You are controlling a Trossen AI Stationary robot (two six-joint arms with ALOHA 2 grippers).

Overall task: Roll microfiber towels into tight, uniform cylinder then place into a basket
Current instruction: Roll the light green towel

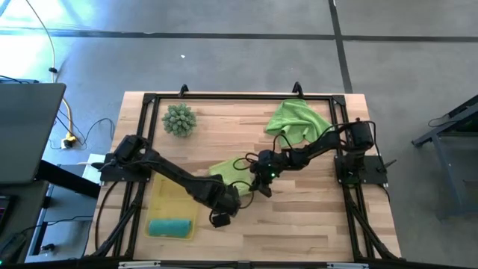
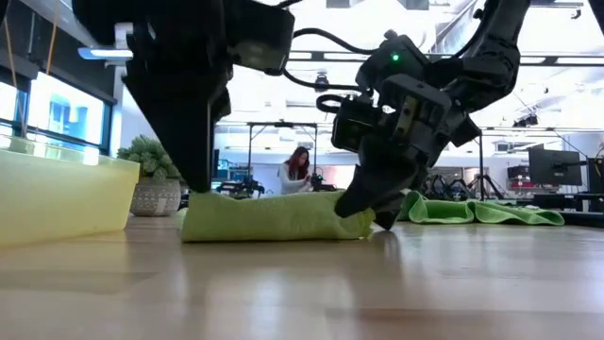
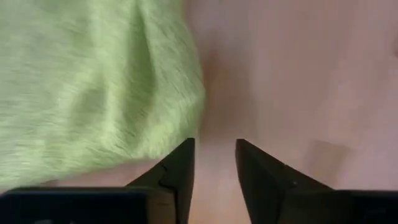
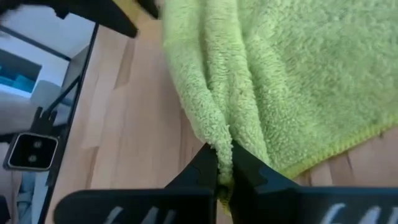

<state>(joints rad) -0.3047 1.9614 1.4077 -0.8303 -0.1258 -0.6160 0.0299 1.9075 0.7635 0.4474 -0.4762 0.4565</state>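
Three towels are on the table: one teal towel (image 1: 170, 226), rolled, lies in the yellow basket (image 1: 172, 196) at the near left; one lime towel (image 1: 299, 119) lies crumpled at the far right; the other lime towel (image 1: 230, 169) lies folded in the middle. The right gripper (image 4: 224, 167) is closed, pinching a fold of this middle towel. The left gripper (image 3: 214, 168) stands just beside its near edge, fingers a little apart, holding nothing. One potted green succulent (image 1: 179, 119) sits far left.
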